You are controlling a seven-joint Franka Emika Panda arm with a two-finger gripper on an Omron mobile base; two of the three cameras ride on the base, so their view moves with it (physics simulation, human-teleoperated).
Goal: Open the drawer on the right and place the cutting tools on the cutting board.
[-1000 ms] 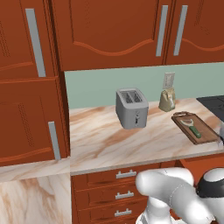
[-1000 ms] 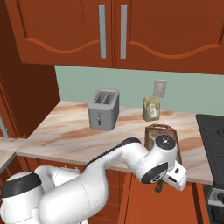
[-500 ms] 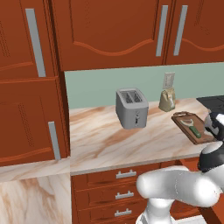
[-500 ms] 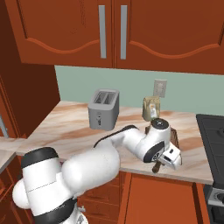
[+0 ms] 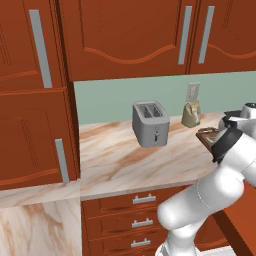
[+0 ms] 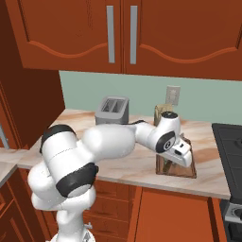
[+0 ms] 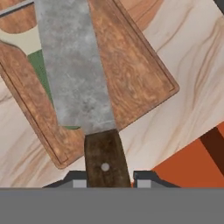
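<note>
I am holding the knife point(image 7: 76, 74) by its dark wooden handle, my gripper point(image 7: 106, 175) clamped on it with one fingertip on each side of the handle. The broad grey blade points away from me and hangs over the cutting board point(image 7: 135, 74).

The board is a dark brown wooden rectangle with a raised rim, lying flat on the marble counter point(image 7: 188, 65). On the board, partly hidden under the blade, lies the peeler point(image 7: 41, 70): I can make out its green handle and, further up, its whitish head. Whether the blade touches the board or the peeler, I cannot tell.

From the right base view, my hand point(image 6: 177, 151) sits low over the near part of the board point(image 6: 176, 169), which lies close to the front edge of the counter point(image 6: 132, 165). A black stove point(image 6: 229, 146) lies to the right of the board. Behind the board a small tan bag point(image 6: 163, 112) stands against the pale green wall.

A grey toaster point(image 5: 150, 123) stands well to the left, with a wide stretch of bare counter between it and the board. Reddish-brown cabinets point(image 5: 130, 37) hang above.
</note>
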